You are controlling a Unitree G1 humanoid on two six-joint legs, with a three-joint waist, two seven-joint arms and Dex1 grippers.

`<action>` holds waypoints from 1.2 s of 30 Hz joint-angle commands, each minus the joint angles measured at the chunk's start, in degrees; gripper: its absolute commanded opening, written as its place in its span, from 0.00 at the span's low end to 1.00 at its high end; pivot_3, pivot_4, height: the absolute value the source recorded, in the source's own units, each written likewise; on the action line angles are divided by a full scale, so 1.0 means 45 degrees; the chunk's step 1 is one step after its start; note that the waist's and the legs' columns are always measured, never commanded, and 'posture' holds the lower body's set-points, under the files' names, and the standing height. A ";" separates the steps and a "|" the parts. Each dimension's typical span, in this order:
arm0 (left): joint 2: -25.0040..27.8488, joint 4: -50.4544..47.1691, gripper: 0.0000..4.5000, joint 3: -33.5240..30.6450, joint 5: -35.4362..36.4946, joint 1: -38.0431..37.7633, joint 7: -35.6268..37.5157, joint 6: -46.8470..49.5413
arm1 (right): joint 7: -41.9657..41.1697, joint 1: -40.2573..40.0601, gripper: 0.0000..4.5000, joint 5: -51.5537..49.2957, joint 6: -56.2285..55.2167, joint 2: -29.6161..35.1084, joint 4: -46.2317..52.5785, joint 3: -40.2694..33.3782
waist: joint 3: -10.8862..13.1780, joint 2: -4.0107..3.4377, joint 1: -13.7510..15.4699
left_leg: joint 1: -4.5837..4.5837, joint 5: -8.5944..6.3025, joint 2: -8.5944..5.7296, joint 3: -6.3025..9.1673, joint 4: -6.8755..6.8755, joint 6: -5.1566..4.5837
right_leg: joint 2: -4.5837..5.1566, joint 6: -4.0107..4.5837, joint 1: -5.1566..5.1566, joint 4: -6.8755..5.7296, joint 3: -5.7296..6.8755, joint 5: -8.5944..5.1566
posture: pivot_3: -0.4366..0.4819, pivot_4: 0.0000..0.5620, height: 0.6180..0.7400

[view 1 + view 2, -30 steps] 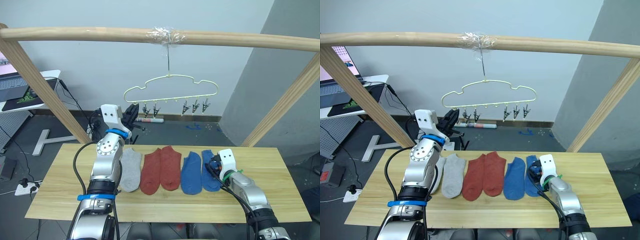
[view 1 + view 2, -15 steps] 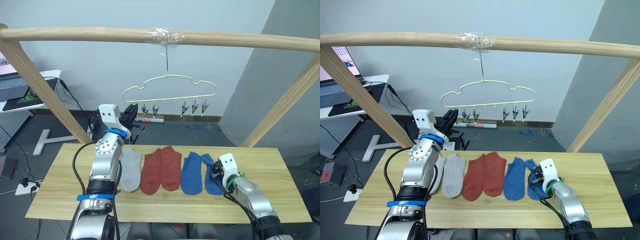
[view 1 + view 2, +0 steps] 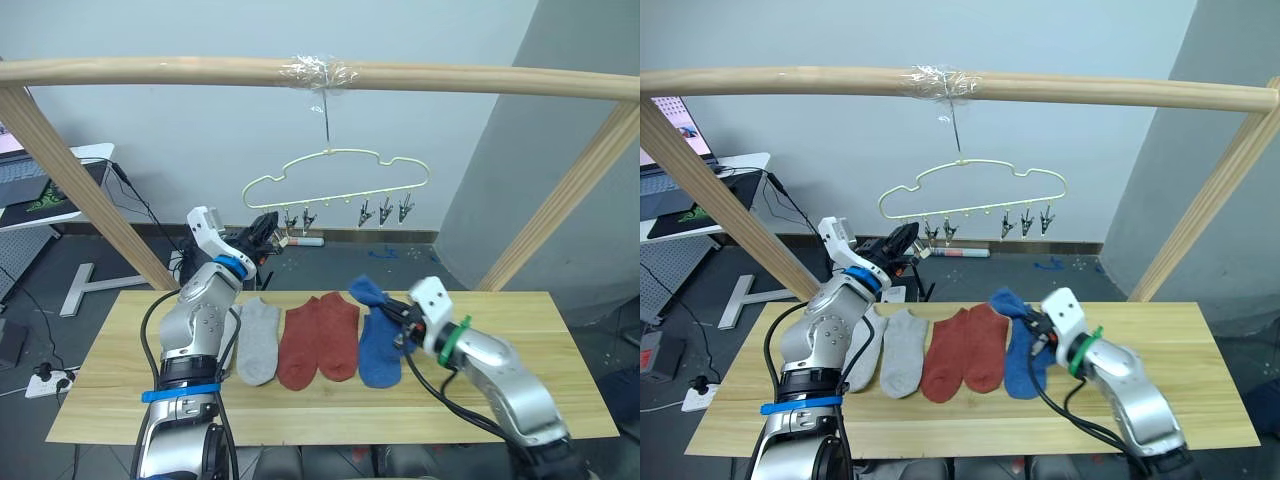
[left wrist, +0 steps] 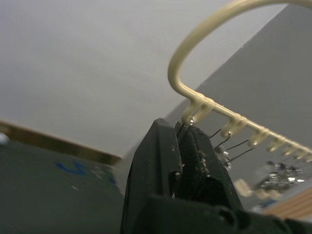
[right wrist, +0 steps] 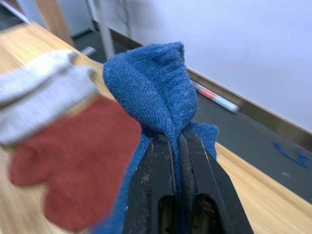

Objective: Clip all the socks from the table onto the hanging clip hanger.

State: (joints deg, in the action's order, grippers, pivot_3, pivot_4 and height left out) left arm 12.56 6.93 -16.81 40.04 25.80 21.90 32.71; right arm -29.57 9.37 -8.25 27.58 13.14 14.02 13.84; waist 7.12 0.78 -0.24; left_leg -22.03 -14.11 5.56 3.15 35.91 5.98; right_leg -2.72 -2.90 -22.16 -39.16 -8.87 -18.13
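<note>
The pale yellow clip hanger point(image 3: 335, 163) hangs by its hook from the wooden bar. My left gripper point(image 3: 266, 226) is raised at its left end, shut on the leftmost clip point(image 4: 187, 125). My right gripper point(image 3: 396, 312) is shut on a blue sock point(image 3: 367, 292), held bunched just above the table point(image 3: 110, 385). Flat on the table lie another blue sock point(image 3: 378, 350), two rust red socks point(image 3: 320, 340) and two light grey socks point(image 3: 890, 350). In the right wrist view the blue sock point(image 5: 151, 92) is pinched between the fingertips.
A thick wooden bar point(image 3: 150, 70) spans the top, held by slanted wooden posts point(image 3: 70, 170) on both sides. More grey clips point(image 3: 383, 211) hang along the hanger. A white desk point(image 3: 75, 155) stands at the far left, with cables on the floor behind the table.
My right gripper has lifted the blue sock off the table and carried it up and left. The left gripper has stayed by the hanger's left end, angled more toward its leftmost clip.
</note>
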 commanded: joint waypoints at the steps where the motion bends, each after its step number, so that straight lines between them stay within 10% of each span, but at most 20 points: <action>1: 0.0128 -0.0454 0.00 -0.0771 0.1403 -0.0122 -0.0421 0.1693 | 0.0226 0.0798 0.01 0.0160 -0.0182 -0.0506 -0.0432 0.0444 | -0.0001 0.0002 0.0042 | -0.0001 0.0000 0.0000 0.0008 -0.0001 0.0000 | 0.0000 0.0000 0.0000 0.0000 0.0006 0.0000 | 0.62 0.21 1.00; 36: -0.0046 -0.1802 0.00 -0.1066 0.3648 -0.0745 -0.1524 0.3461 | 0.0547 0.2941 0.01 -0.0139 0.0155 -0.2599 -0.1744 0.0723 | -0.0006 0.0016 0.0313 | -0.0031 -0.0001 0.0001 0.0012 -0.0016 0.0005 | 0.0002 0.0043 -0.0024 0.0021 0.0012 0.0024 | 0.65 0.21 1.00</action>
State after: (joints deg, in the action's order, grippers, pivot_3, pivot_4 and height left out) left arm 11.97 -0.16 -21.67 56.50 23.03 15.50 48.15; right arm -27.34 21.38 -7.88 28.44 2.11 4.80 17.95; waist 7.09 0.85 1.17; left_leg -22.16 -14.11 5.56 3.20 35.84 6.00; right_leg -2.71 -2.71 -22.27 -39.06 -8.81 -18.02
